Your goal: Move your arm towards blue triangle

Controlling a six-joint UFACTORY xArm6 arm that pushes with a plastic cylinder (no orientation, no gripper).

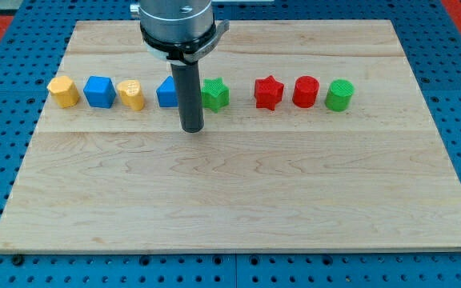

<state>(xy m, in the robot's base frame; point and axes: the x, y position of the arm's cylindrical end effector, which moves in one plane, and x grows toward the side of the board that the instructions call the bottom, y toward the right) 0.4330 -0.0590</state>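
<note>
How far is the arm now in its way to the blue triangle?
Mostly done: my tip stands just below the row of blocks, close beside the blue triangle, whose right part the rod hides. In hand: the last approach. Left: closing the small gap up and to the view's left; whether they touch cannot be told.

Blue triangle (166, 94) half behind rod (190, 96)

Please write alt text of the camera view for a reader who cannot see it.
My tip rests just below a row of eight blocks on a wooden board, its rod partly hiding the blue triangle. Beside that block are a yellow block and a green star.
</note>
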